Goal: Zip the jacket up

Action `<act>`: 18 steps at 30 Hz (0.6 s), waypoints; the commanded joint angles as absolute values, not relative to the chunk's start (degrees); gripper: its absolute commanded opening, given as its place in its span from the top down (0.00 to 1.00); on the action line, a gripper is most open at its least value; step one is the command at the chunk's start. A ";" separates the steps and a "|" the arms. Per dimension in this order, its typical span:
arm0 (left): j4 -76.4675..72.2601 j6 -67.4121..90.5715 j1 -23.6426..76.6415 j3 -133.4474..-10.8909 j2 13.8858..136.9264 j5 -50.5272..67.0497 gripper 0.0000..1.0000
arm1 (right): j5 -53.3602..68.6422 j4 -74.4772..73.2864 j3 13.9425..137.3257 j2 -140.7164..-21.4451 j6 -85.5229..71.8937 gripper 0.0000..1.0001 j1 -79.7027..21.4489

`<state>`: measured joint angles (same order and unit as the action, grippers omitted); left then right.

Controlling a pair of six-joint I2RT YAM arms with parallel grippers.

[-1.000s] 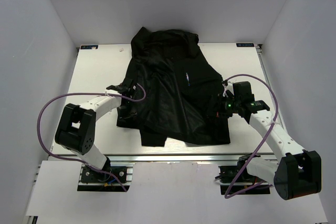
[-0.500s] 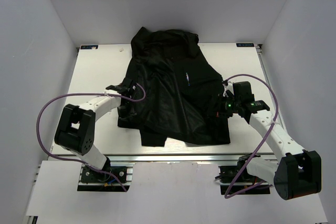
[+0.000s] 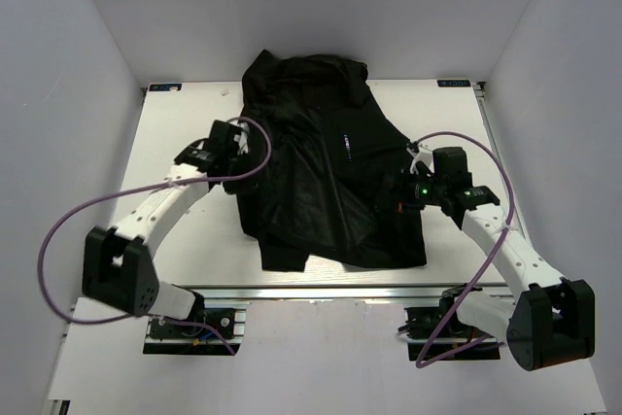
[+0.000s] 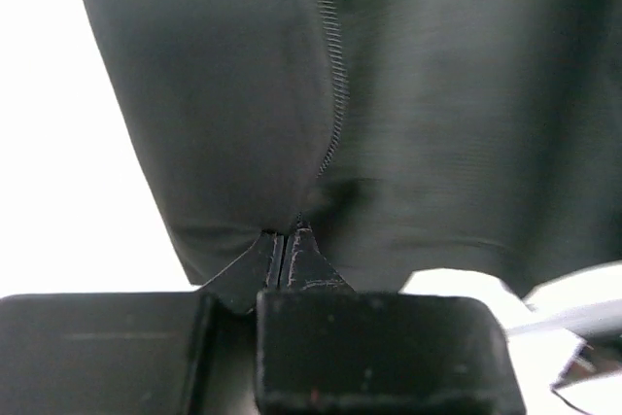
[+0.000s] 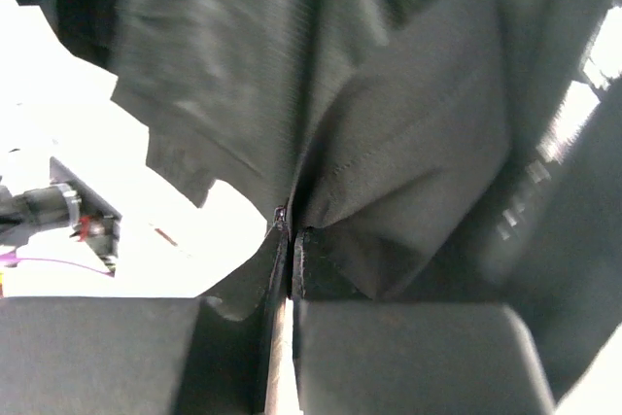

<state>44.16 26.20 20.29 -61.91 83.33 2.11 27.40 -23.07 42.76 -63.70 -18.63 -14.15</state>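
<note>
The black jacket (image 3: pixel 321 172) lies spread over the middle of the white table, collar end at the back. My left gripper (image 3: pixel 236 150) is shut on the jacket's left front edge. In the left wrist view the jaws (image 4: pixel 284 236) pinch the fabric (image 4: pixel 466 94) just below a line of zipper teeth (image 4: pixel 336 94). My right gripper (image 3: pixel 396 191) is shut on the jacket's right side. In the right wrist view its jaws (image 5: pixel 292 232) clamp a fold of the cloth (image 5: pixel 389 94) that bunches up above them. A small light mark (image 3: pixel 345 143) shows on the chest.
Bare white table (image 3: pixel 185 230) shows left of the jacket, and a narrower strip on the right (image 3: pixel 457 123). Grey walls close in the back and both sides. Purple cables (image 3: pixel 58 240) loop out from each arm. The table's front rail (image 3: pixel 321 291) runs just below the hem.
My left gripper has shut on the jacket's left edge and moved toward the back of the table, pulling that edge along. The right gripper has shifted slightly left, still shut.
</note>
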 commanded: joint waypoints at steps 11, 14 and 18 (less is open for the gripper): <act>-2.17 35.49 20.21 -57.92 73.56 42.61 1.00 | 56.51 24.78 44.45 -62.13 -26.90 1.00 -16.43; -10.06 39.61 21.09 -56.53 75.32 47.27 1.00 | 56.52 24.87 47.36 -65.21 -25.15 1.00 -20.55; -14.24 42.54 21.88 -55.98 76.73 49.04 1.00 | 53.88 27.68 47.99 -68.37 -25.92 1.00 -23.99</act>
